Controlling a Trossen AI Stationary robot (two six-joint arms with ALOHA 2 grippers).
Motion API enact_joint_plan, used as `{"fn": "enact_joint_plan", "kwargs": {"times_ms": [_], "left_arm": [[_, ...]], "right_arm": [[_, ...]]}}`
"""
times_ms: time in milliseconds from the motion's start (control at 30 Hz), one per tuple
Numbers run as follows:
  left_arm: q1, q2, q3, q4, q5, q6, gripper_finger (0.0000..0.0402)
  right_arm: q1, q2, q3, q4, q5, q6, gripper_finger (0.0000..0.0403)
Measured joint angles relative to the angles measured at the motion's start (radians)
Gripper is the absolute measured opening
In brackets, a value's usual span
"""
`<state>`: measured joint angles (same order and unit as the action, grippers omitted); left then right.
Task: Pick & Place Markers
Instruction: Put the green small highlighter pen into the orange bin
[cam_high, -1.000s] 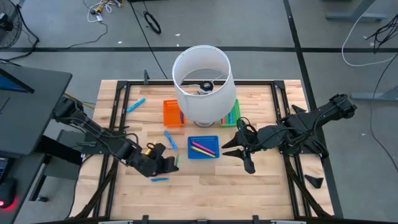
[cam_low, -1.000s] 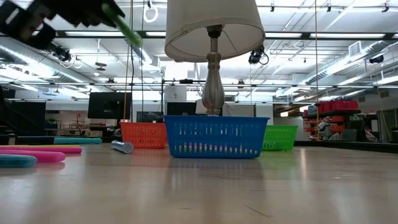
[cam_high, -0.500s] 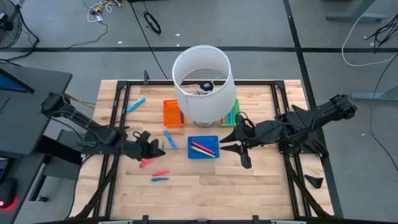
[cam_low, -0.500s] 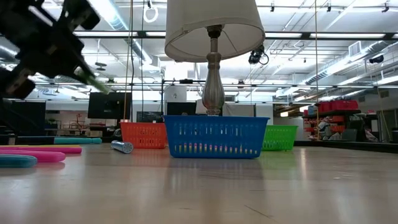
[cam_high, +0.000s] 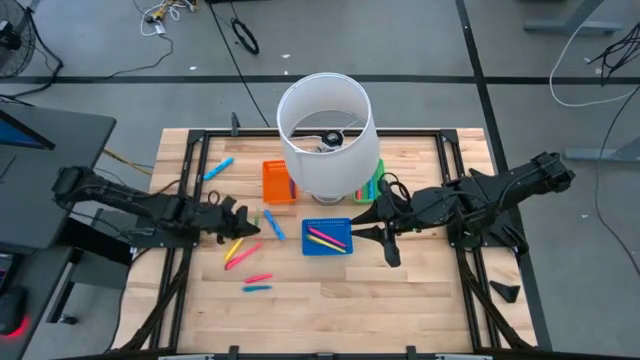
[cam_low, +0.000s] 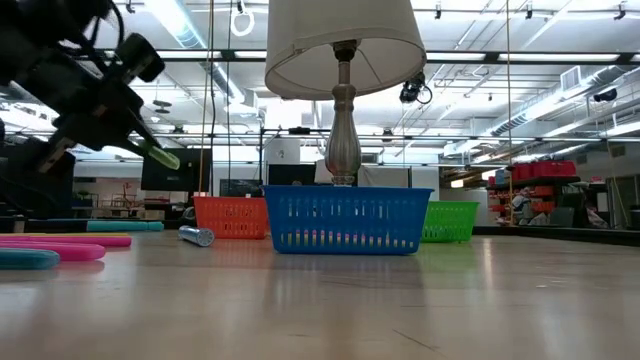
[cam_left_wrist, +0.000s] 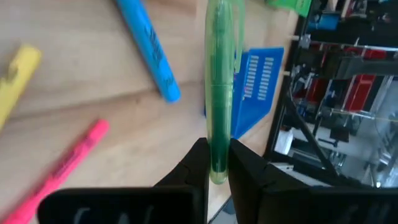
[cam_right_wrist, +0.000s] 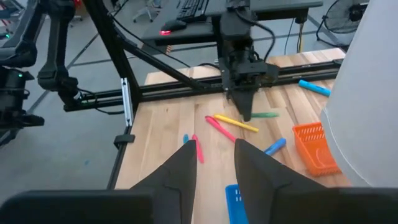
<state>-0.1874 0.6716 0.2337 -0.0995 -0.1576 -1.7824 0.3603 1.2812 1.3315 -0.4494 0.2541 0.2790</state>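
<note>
Green marker (cam_left_wrist: 219, 87) held in the left claw (cam_high: 243, 226), above the worktop (cam_high: 420, 290).

The green marker is gripped near one end between the closed fingers (cam_left_wrist: 198, 163) of the left claw and is seen raised clear of the wooden surface in the low view (cam_low: 158, 154). A yellow marker (cam_high: 235, 246), a pink marker (cam_high: 240, 260) and a blue marker (cam_high: 274, 225) are seen lying on the worktop just beside that claw, left of the blue tray (cam_high: 328, 238), in which more markers are held. The orange tray (cam_high: 277, 182) and the green tray (cam_high: 372, 184) are placed beside the lamp (cam_high: 325, 133). The right claw (cam_high: 372, 232) is held just right of the blue tray, its fingers (cam_right_wrist: 180, 171) spread narrowly and nothing gripped.
</note>
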Motion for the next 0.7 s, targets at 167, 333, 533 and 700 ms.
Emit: {"fn": "enact_joint_plan", "kwargs": {"times_ms": [167,333,533,700], "left_arm": [[0.169,0.002,0.0,-0.002,0.094,0.072,0.004],[0.332,0.002,0.0,0.001,0.202,0.126,0.004],[0.505,0.002,0.0,0.024,0.286,0.175,0.004],[0.646,0.034,0.0,0.02,0.38,0.234,0.004]], "right_arm": [[0.0,0.0,0.0,0.0,0.0,0.0,0.011],[0.0,0.0,0.0,-0.001,0.0,0.0,0.011],[0.0,0.0,0.0,-0.001,0.0,-0.005,0.011],[0.0,0.0,0.0,-0.002,0.0,-0.024,0.011]]}}
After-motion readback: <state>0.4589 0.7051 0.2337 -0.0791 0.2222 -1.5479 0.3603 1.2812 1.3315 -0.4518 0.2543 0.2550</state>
